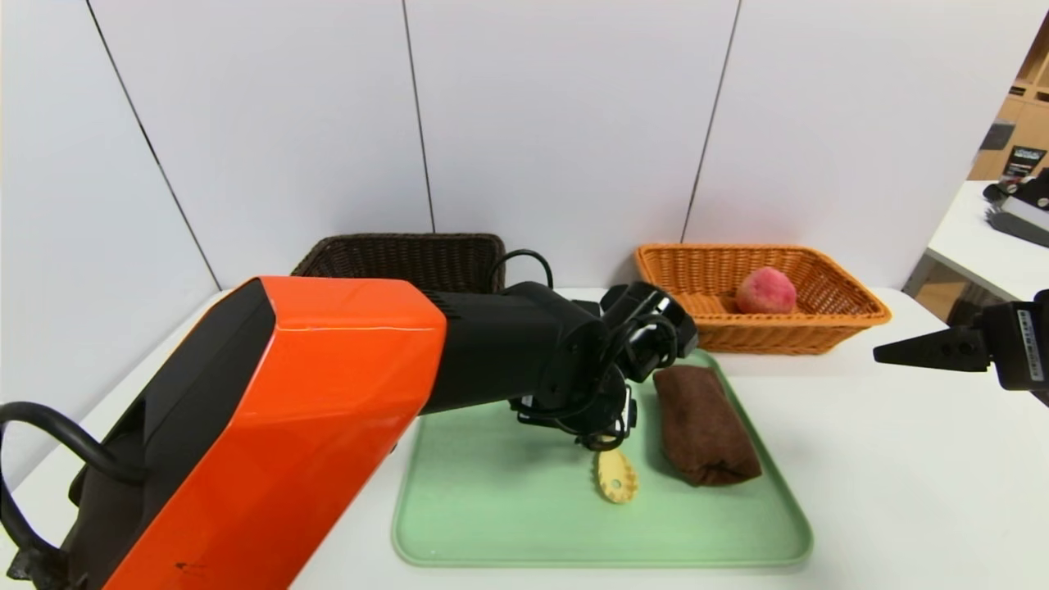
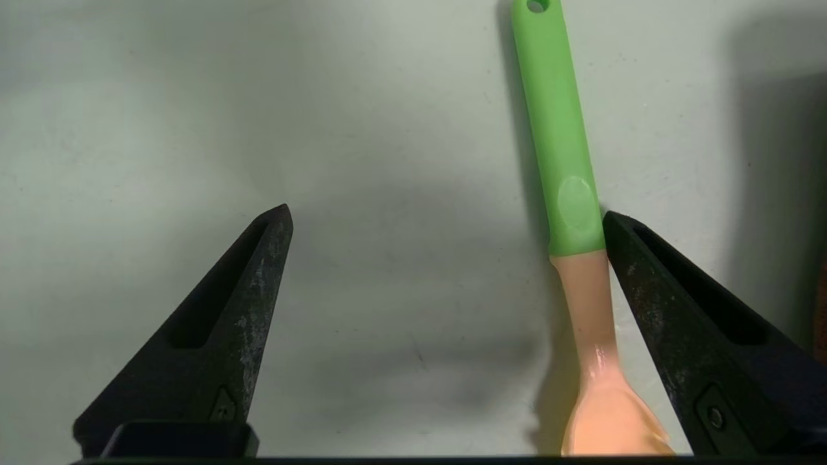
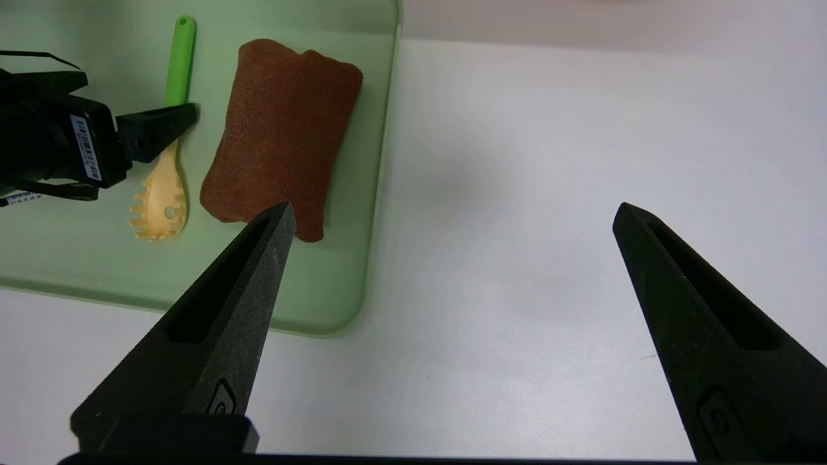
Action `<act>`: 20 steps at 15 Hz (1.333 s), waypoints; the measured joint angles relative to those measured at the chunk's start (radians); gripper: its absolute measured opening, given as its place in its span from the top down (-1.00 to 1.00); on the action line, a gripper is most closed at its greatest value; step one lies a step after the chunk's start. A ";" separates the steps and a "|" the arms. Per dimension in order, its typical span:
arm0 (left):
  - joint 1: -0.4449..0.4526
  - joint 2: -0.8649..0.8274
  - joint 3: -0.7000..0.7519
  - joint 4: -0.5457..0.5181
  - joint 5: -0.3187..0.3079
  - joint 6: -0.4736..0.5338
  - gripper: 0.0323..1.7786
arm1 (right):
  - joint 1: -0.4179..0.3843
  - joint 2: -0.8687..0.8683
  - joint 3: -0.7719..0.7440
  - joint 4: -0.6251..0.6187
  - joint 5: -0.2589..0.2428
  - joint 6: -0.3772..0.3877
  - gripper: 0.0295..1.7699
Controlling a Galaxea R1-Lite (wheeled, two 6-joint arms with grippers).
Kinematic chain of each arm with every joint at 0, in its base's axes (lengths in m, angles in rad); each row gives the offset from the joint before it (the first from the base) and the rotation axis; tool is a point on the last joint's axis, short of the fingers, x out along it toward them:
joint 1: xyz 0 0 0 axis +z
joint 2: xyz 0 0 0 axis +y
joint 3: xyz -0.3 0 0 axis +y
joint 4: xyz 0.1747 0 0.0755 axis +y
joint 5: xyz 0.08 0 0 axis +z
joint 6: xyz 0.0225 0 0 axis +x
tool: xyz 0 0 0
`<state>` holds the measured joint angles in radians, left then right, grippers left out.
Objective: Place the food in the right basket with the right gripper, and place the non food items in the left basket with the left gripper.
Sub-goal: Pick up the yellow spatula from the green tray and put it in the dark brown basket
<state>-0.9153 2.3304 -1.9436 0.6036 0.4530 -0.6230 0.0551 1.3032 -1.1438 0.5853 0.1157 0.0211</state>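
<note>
Left wrist view: my left gripper (image 2: 448,208) is spread wide, and the spoon (image 2: 575,200) lies between my jaws, right by one of them. It looks light, stiff and smooth, so I should pinch the green handle (image 2: 552,110) near its pale neck. My right gripper (image 3: 454,205) waits open beside the tray (image 3: 371,258).

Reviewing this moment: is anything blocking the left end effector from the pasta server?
Nothing visible does: the left end effector is open over the tray, the pasta server partly between its fingers.
</note>
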 joint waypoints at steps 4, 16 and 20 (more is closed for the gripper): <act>-0.001 0.005 0.000 -0.001 0.000 -0.001 -0.90 | 0.000 -0.001 0.000 0.000 0.000 0.000 -0.91; -0.014 0.004 0.001 0.029 -0.003 -0.005 0.71 | 0.000 -0.018 0.001 0.002 0.001 0.003 -0.91; -0.024 0.003 0.001 0.045 -0.007 -0.007 0.86 | 0.000 -0.029 0.001 0.003 0.001 0.003 -0.91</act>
<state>-0.9396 2.3336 -1.9421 0.6485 0.4457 -0.6296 0.0547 1.2738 -1.1430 0.5883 0.1168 0.0245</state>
